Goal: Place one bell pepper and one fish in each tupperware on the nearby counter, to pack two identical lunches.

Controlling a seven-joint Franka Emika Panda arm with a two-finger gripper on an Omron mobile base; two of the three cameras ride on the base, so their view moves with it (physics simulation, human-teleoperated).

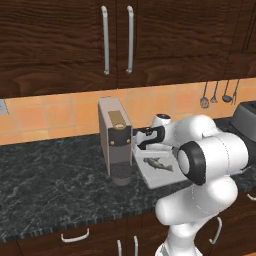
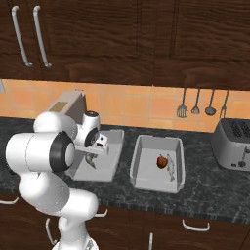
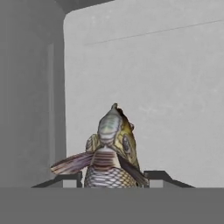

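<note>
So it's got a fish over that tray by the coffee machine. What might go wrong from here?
Seen from the hand, the fish sits between the fingertips, above the left tupperware. Whether it is still gripped is unclear; if so, opening too high might let it bounce out. The coffee machine stands right beside this tray, so the arm may bump it on leaving. The right tupperware already has a pepper and a fish; this tray shows no pepper yet.

Two tupperware trays [image 2: 115,146] [image 2: 177,146], two fish [image 1: 159,164] [image 2: 170,170], one bell pepper [image 2: 162,161].
</note>
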